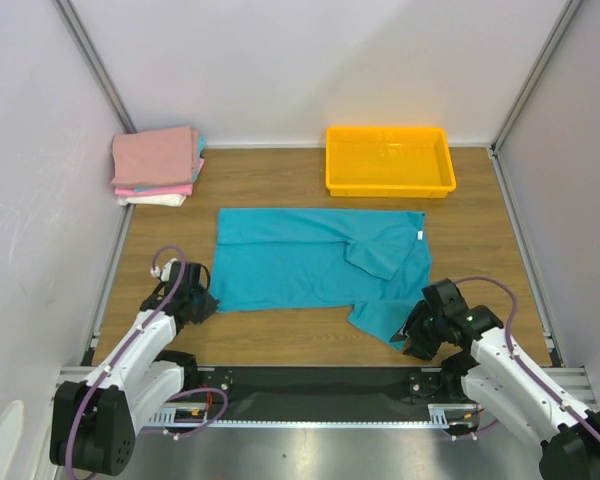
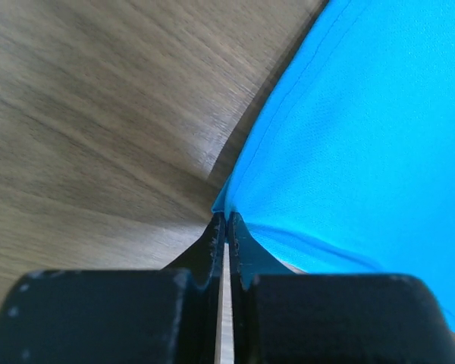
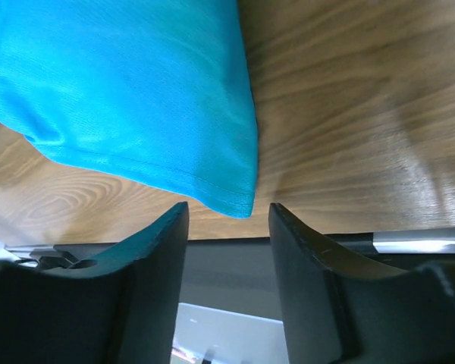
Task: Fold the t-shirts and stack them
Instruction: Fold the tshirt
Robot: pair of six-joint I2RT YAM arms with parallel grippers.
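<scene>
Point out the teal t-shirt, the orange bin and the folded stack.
teal t-shirt [image 1: 290, 265]: top external view, body middle.
orange bin [image 1: 390, 188]: top external view, near wall.
folded stack [image 1: 155, 158]: top external view, top shirt.

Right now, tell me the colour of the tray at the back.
The tray is yellow-orange, clearest in the top external view.

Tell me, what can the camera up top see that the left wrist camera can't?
Only the top view shows the yellow tray, the pile of folded shirts and the right gripper. Only the left wrist view shows, close up, the left gripper pinched shut on a corner of the blue t-shirt. Both views show the blue t-shirt and the wooden table.
</scene>
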